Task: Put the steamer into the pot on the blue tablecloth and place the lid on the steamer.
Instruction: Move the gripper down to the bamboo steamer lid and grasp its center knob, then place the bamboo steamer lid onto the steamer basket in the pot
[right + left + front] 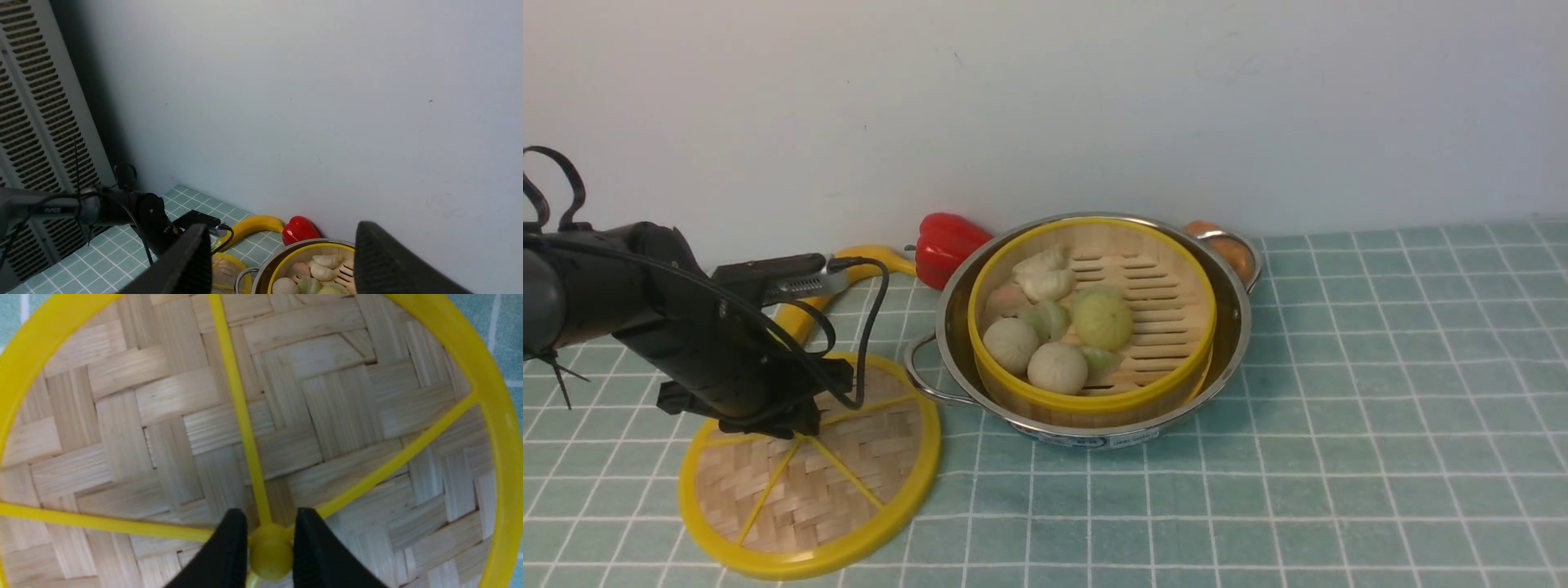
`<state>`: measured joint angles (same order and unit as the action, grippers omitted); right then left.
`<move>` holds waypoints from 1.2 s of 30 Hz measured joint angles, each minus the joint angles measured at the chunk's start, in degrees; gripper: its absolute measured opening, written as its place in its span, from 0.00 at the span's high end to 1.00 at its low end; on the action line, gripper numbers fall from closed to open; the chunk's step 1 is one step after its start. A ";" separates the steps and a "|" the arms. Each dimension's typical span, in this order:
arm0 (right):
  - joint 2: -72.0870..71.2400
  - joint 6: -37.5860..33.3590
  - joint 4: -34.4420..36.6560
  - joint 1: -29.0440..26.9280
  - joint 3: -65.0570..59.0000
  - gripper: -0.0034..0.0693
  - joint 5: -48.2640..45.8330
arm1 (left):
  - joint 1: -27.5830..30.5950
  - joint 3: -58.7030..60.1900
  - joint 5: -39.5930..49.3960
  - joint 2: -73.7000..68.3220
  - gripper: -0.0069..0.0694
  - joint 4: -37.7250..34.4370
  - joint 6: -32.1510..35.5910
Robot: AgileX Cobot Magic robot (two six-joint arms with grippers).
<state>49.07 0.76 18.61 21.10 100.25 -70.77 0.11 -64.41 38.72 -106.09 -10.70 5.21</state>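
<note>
One lid [310, 396], knob [270, 555] gripped between left end effector [269, 522] jaws

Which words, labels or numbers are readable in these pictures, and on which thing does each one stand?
"PiPER": white letters on the left arm, seen in the right wrist view.
Sticker low on the front wall of the pot: blue and white print, too blurred to read.
No other text is visible.
</note>
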 joint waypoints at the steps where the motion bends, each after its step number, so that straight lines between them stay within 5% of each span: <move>1: 0.00 0.00 0.00 0.00 0.00 0.32 0.00 | -0.02 -0.82 1.60 0.00 0.76 2.37 -0.30; 11: 0.00 0.29 0.03 0.00 0.00 0.32 0.00 | -0.39 -19.11 19.86 1.37 0.76 24.45 -10.96; 15: 0.00 0.29 0.14 0.00 0.00 0.32 0.00 | -3.18 -27.40 23.09 1.48 0.76 23.83 -9.94; 27: 0.00 1.72 0.24 0.00 0.00 0.32 0.00 | -27.45 -44.28 19.68 -5.84 0.76 19.16 -9.20; 36: 0.00 2.71 0.87 0.00 0.00 0.32 0.00 | -31.86 -47.92 19.84 -15.59 0.76 19.38 -9.24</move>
<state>49.07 3.47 19.47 21.10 100.25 -70.77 -31.75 -112.32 58.57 -121.69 8.67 -4.03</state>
